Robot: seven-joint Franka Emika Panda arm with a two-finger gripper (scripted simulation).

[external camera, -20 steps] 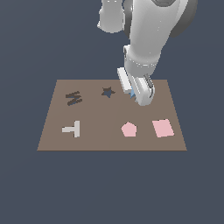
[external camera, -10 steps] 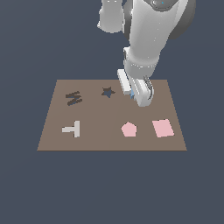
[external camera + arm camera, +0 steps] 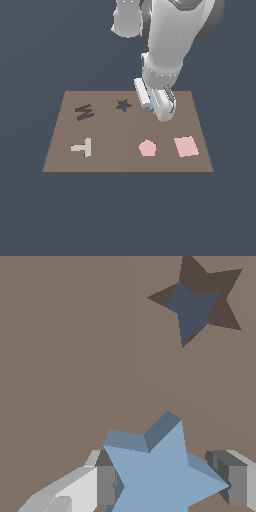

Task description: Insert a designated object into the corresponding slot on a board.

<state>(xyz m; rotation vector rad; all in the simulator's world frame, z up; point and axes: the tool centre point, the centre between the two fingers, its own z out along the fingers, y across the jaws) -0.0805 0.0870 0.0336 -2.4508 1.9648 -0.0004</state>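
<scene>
Since earlier frames, little change: gripper shifts only slightly, hanging low over board.

We see fingers pinching blue star from opposite sides, just beside star-shaped slot on exterior view's right.

We judge star light, rigid, smooth-edged; likely to twist in grip, so hold across inner notches.

M-shaped recess, grey T piece, pink pentagon, pink square lie apart; nothing blocks path.
</scene>
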